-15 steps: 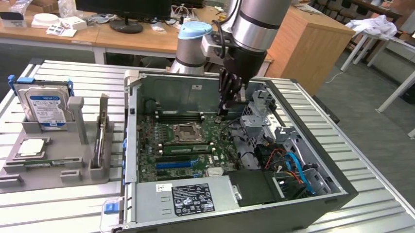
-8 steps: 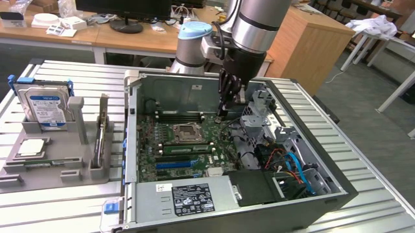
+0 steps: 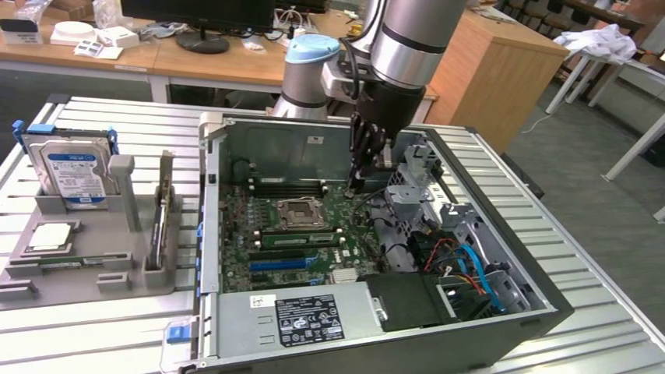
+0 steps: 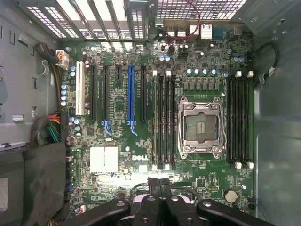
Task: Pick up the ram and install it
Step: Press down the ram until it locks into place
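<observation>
Ribbed metal bench carries the open computer case. Beside it, note the grey tray holding a hard drive and a thin board standing on edge. Cables crowd the case interior. Locate the ram standing in a slot beside the processor socket, long axis parallel to the slots. The gripper hangs above the motherboard, clenched, grasping nothing.

A robot arm reaches into an open computer case, closed gripper above the motherboard. A hard drive stands at the exterior view's left.
</observation>
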You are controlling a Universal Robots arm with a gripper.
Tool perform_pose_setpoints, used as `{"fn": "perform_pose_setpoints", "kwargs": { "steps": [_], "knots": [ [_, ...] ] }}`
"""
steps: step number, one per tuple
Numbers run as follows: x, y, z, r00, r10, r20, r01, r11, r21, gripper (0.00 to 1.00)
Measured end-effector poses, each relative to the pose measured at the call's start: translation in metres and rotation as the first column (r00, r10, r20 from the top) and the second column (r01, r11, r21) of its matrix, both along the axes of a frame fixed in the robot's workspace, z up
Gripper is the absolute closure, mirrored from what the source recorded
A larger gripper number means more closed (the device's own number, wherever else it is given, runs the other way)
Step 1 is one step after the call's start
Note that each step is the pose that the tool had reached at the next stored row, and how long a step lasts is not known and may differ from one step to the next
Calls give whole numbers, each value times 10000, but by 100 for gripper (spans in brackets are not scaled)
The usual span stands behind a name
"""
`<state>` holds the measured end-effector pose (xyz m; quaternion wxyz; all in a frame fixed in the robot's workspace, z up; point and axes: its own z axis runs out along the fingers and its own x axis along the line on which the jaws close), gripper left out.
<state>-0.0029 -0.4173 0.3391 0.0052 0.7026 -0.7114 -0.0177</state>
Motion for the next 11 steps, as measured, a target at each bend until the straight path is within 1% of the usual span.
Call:
{"fn": "perform_pose_setpoints", "kwargs": {
  "steps": [11],
  "knots": [
    [0,0,-53,10000,0,0,0,10000,1,89]
  ]
}}
